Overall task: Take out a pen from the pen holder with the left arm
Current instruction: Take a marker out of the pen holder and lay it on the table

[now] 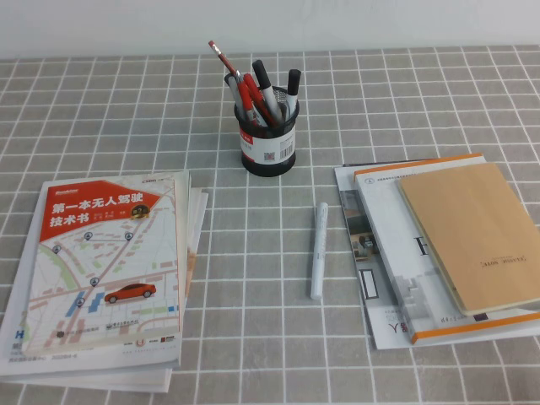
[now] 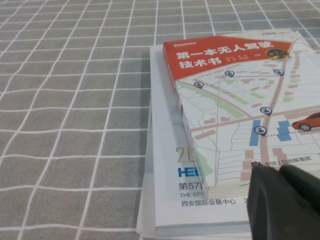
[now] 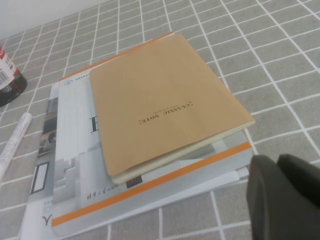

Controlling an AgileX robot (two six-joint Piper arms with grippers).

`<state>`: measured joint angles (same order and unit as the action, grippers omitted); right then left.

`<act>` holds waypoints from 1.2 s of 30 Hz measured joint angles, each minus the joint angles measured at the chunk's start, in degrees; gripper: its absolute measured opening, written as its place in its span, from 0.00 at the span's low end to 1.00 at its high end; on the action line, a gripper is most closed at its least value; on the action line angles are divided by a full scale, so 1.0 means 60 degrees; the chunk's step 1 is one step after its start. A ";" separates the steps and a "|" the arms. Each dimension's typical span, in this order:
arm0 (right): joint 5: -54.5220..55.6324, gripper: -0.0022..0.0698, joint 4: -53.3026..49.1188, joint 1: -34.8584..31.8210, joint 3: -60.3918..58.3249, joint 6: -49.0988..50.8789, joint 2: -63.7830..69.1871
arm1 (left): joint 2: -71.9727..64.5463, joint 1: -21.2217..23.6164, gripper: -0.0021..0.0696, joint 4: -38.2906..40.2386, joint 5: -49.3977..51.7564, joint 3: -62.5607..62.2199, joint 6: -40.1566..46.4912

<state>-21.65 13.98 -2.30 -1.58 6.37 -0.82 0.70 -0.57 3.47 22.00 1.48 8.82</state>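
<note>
a round black mesh pen holder (image 1: 269, 143) with a white barcode label stands upright at the far middle of the surface (image 1: 253, 337), a grey cloth ruled into squares by white lines. it is packed with pens (image 1: 263, 93): black-capped markers, red barrels and a thin red-and-white striped stick leaning out. a slim white pen (image 1: 318, 250) lies flat on the cloth nearer the robot, apart from the holder, between two stacks of books. on the left, a glossy map-cover book (image 1: 105, 261) with a red banner and a red car lies on paler paperbacks. on the right, a matte tan kraft notebook (image 1: 472, 236) lies on an orange-edged book (image 1: 384, 181). the left gripper (image 2: 278, 180) hovers over the map-cover book's near corner, its dark fingers clenched on nothing. the right gripper (image 3: 277, 167) hangs by the right stack's near corner, fingers likewise pressed together and empty.
</note>
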 joint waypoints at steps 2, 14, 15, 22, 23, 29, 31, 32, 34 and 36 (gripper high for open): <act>0.0000 0.01 0.0000 0.0000 0.0000 0.0000 0.0000 | 0.0000 0.0000 0.03 0.0000 0.0000 0.0000 0.0000; 0.0000 0.01 0.0000 0.0000 0.0000 0.0000 0.0000 | 0.0000 0.0000 0.03 0.0000 0.0000 0.0000 0.0024; 0.0000 0.01 0.0000 0.0000 0.0000 0.0000 0.0000 | 0.0000 0.0000 0.03 0.0000 -0.0019 0.0000 0.0024; 0.0000 0.01 0.0000 0.0000 0.0000 0.0000 0.0000 | 0.0000 0.0000 0.03 0.0339 -0.0498 0.0000 0.0024; 0.0000 0.01 0.0000 0.0000 0.0000 0.0000 0.0000 | 0.0000 0.0000 0.03 0.0500 -0.0592 0.0000 0.0024; 0.0000 0.01 0.0000 0.0000 0.0000 0.0000 0.0000 | 0.0000 0.0000 0.03 0.3717 -0.1952 0.0000 -0.1680; 0.0000 0.01 0.0000 0.0000 0.0000 0.0000 0.0000 | 0.0000 0.0000 0.03 0.5677 -0.2558 0.0000 -0.2738; 0.0000 0.01 0.0000 0.0000 0.0000 0.0000 0.0000 | 0.0000 0.0000 0.03 0.6237 -0.2821 0.0000 -0.2966; 0.0000 0.01 0.0000 0.0000 0.0000 0.0000 0.0000 | 0.0000 0.0000 0.03 0.7115 -0.3270 0.0000 -0.3274; 0.0000 0.01 0.0000 0.0000 0.0000 0.0000 0.0000 | 0.0000 0.0000 0.03 0.7480 -0.3531 0.0000 -0.3357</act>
<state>-21.65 13.98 -2.30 -1.58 6.37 -0.82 0.70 -0.57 48.35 0.82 1.48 -11.33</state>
